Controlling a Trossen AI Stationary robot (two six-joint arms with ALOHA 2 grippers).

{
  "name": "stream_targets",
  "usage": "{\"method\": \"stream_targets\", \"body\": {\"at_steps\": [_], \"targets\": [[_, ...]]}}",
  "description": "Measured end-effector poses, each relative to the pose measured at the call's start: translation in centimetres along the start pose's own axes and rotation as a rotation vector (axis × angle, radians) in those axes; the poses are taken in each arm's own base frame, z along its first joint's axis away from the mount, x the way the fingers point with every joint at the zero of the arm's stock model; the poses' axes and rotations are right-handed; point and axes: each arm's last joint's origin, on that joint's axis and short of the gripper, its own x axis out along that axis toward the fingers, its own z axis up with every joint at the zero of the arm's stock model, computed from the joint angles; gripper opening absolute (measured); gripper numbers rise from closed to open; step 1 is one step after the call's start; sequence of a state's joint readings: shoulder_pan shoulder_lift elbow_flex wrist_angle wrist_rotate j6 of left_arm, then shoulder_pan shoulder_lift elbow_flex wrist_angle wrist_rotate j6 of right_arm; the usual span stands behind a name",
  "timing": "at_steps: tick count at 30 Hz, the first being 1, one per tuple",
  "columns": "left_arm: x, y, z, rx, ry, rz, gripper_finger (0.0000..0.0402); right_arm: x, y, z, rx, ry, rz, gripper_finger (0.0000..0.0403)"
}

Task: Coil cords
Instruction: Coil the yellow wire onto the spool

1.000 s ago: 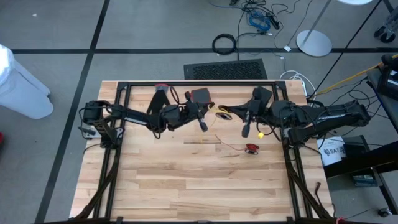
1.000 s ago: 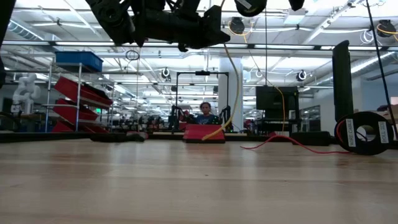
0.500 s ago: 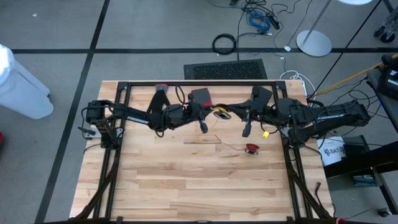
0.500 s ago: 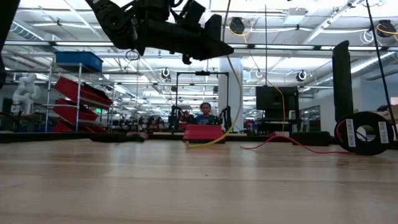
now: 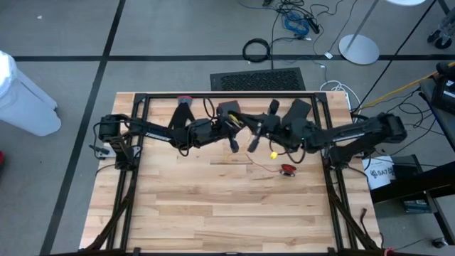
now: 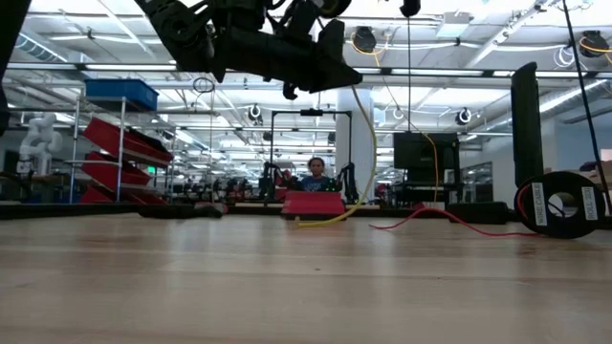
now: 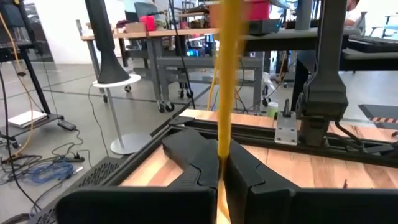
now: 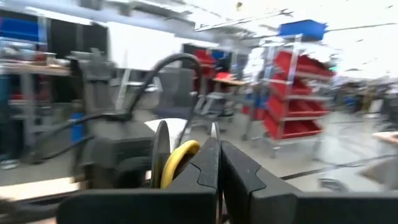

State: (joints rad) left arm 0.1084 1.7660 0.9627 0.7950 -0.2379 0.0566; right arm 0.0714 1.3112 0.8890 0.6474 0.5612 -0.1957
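The yellow cord [image 7: 227, 74] passes through my left gripper [image 7: 221, 171], which is shut on it above the table's far middle [image 5: 232, 141]. From there the cord hangs down to the table [image 6: 361, 143]. My right gripper [image 8: 219, 163] is shut just right of the left one [image 5: 253, 140], with a spool of yellow cord [image 8: 179, 157] beside its fingers. A yellow tag on my right arm's cable dangles near it. A thin red cord [image 5: 259, 165] lies on the wood, leading to a red spool [image 5: 288, 169]. No short black cord shows. My left gripper pinches the yellow cord [image 7: 222, 146] between its two fingers, which point level and lie across it. The cord runs upright through the hold and hangs below to the table [image 6: 320, 220]. My right gripper is shut where the spool of yellow cord sits beside one finger; the fingers hide the place of contact.
A dark red box [image 5: 229, 109] stands at the table's far edge behind the grippers. A black frame rail [image 5: 227, 95] runs along that edge. The near half of the wooden table [image 5: 227, 213] lies in front of both arms.
My right gripper has gone toward the table's left edge, close to my left gripper, and has tipped up. The yellow tag on my right arm's cable has followed it leftward. The hanging stretch of yellow cord has swung slightly and bows out more.
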Motion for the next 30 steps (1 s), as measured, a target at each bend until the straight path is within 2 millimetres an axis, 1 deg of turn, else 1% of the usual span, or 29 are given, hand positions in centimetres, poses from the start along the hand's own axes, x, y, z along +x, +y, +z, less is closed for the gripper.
{"method": "stream_targets", "body": {"at_steps": [7,11,17,23,30], "targets": [[0.0,-0.2,0.0,-0.018,0.002,-0.002,0.0021,1.3,0.3,-1.2,-0.027,-0.034,-0.101,0.0],[-0.1,-0.2,0.0,-0.025,0.002,-0.004,0.0023,1.6,0.2,-1.5,-0.056,-0.042,-0.165,0.0],[-0.2,-0.8,0.0,-0.025,0.002,-0.021,0.0025,1.8,0.0,-1.6,-0.118,-0.051,-0.277,0.0],[-0.3,-1.2,0.0,-0.024,0.005,-0.032,0.0026,1.9,0.0,-1.5,-0.13,-0.088,-0.305,0.0],[-0.2,-1.5,-0.4,-0.045,0.028,-0.097,0.0027,2.2,-1.1,-1.3,-0.11,-0.114,-0.367,0.0]]}}
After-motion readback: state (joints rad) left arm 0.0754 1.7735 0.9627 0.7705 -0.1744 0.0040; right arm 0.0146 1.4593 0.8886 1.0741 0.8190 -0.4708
